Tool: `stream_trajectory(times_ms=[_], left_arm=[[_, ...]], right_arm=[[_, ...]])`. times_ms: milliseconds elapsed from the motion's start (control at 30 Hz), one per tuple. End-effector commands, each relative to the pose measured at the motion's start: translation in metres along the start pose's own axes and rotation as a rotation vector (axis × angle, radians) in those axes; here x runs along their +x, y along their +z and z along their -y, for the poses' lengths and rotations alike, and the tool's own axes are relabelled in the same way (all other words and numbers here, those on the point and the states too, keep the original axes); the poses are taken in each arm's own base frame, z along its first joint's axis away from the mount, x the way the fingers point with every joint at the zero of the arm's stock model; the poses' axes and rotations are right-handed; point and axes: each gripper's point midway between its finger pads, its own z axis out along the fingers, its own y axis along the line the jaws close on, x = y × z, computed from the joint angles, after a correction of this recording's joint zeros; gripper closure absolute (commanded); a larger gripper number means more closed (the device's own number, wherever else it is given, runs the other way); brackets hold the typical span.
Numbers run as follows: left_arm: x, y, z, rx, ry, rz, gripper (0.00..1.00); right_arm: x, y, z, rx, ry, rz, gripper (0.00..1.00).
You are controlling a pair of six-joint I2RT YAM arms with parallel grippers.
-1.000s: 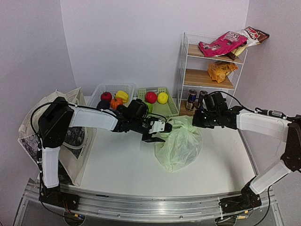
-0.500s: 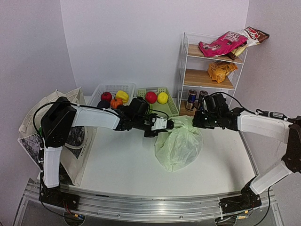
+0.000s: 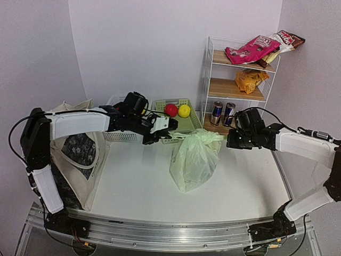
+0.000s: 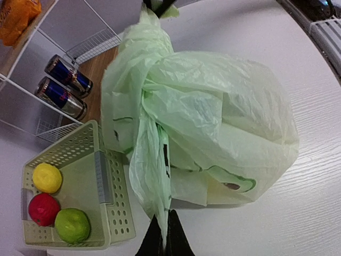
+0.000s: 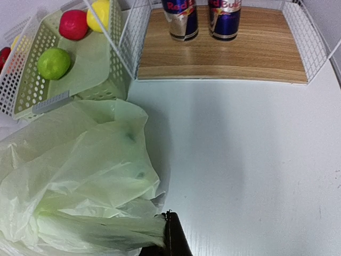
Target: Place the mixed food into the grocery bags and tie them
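Pale-green thin plastic bag printed with avocados (image 3: pixel 194 160): filled, on counter (image 3: pixel 133 186) just before green perforated plastic basket (image 3: pixel 196 120) | left hand (image 3: pixel 168 132), right hand (image 3: pixel 230 140): each clamped on 1 of its handles (image 4: pixel 152 176) | step: tying | next: pull both handles apart to tighten the knot, likely under tension

Lab, prob.: bare walls (image 3: pixel 160 42), arms (image 3: pixel 80 121) on rail (image 3: pixel 160 228).

Pale-green bag (image 4: pixel 224 106) — its twisted strand pinched in the left pincer (image 4: pixel 164 229).
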Motion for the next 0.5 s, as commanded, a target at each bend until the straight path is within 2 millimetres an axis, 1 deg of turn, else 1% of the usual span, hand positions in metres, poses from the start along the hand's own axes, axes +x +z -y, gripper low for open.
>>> stream_trajectory(times_ms=[0,133,233,300,367,400,467], left_arm=[[0.002,-0.039,0.026,0.044,-0.061,-0.040,1.00],[0.004,-0.053,0.035,0.030,-0.093,-0.051,1.00],[0.011,-0.069,0.037,0.026,-0.134,-0.077,1.00],[0.023,-0.080,0.043,0.025,-0.150,-0.108,1.00],[0.036,-0.088,0.046,0.003,-0.152,-0.136,1.00],[0.044,-0.091,0.046,-0.012,-0.160,-0.147,1.00],[0.056,-0.090,0.041,-0.042,-0.189,-0.163,1.00]], right_arm=[[0.008,0.004,0.012,0.060,0.026,-0.042,1.00],[0.009,0.002,-0.008,0.029,-0.033,-0.049,1.00],[0.013,-0.001,-0.012,0.020,-0.041,-0.075,1.00],[0.020,-0.002,-0.016,0.006,-0.045,-0.100,1.00],[0.029,0.000,-0.027,-0.025,-0.050,-0.133,1.00],[0.033,0.003,-0.033,-0.037,-0.058,-0.151,1.00],[0.033,0.012,-0.049,-0.067,-0.066,-0.176,1.00]])
